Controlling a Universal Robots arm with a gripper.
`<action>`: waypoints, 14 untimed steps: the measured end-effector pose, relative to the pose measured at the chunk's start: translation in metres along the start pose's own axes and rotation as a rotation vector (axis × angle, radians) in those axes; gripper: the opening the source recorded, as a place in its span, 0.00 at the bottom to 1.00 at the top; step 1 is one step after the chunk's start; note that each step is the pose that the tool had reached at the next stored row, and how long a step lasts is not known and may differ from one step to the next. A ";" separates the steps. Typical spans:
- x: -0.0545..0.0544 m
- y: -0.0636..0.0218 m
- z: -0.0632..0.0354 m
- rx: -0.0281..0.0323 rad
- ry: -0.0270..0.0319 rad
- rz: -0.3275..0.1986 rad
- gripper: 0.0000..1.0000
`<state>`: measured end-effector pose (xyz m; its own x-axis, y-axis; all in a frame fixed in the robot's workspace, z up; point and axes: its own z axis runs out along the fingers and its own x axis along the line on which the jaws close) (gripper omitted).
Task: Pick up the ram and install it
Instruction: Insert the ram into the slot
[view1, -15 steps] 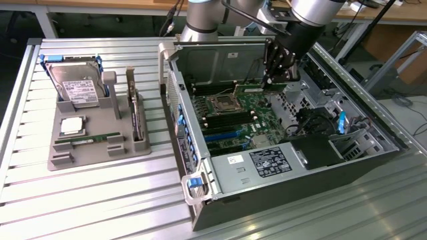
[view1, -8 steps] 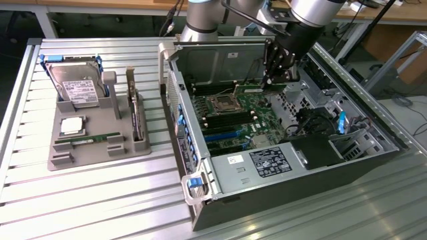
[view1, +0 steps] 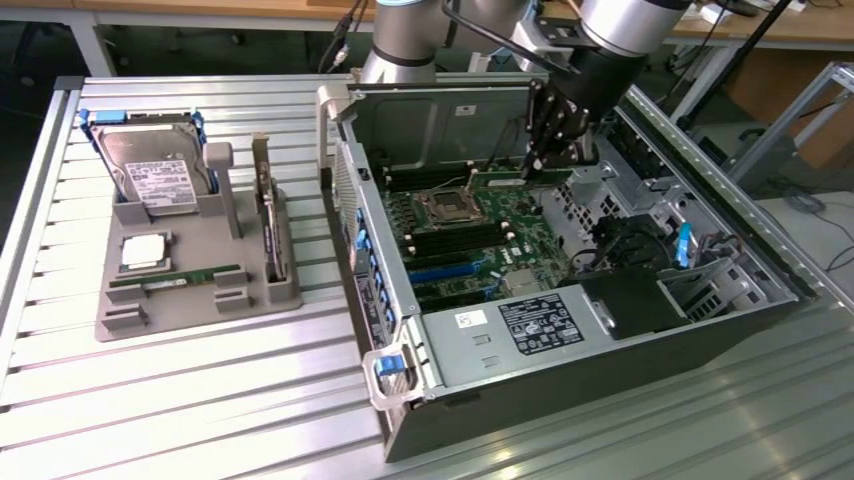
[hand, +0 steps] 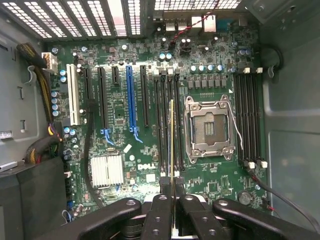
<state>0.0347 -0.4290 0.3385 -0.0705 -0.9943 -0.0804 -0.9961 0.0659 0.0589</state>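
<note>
Fingers: the fingers (hand: 161, 212) are pressing in from both sides, nearly closed, and are pinching the thin stick between them.
Gripper: the gripper (hand: 173, 202) is pointing down into the open computer case (view1: 587, 400) and is carrying the ram by its upper edge.
Ram: the ram (hand: 172, 140) is hanging edge-on, running lengthwise along the black memory slots (hand: 165, 120) just beside the processor socket (hand: 209, 127). I cannot tell whether its lower edge is touching a slot or hovering over it.
Board: the motherboard (hand: 120, 110) is lying flat under the stick, its slots looking unfilled.
Step in hand: by my judgement the pickup is done and the stick is being lined up for installing.
What seating calls for: probably a straight press along one slot, with the stick parallel to it, not tilted, and not straddling two neighbouring slots.
</note>
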 end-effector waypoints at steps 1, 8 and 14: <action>0.000 0.0000 0.0002 0.0000 0.0000 0.000 0.12; 0.000 -0.0001 0.0016 0.0000 0.0000 0.000 0.12; 0.000 -0.0001 0.0025 0.0000 0.0000 0.000 0.12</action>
<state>0.0346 -0.4289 0.3359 -0.0705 -0.9943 -0.0804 -0.9961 0.0659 0.0589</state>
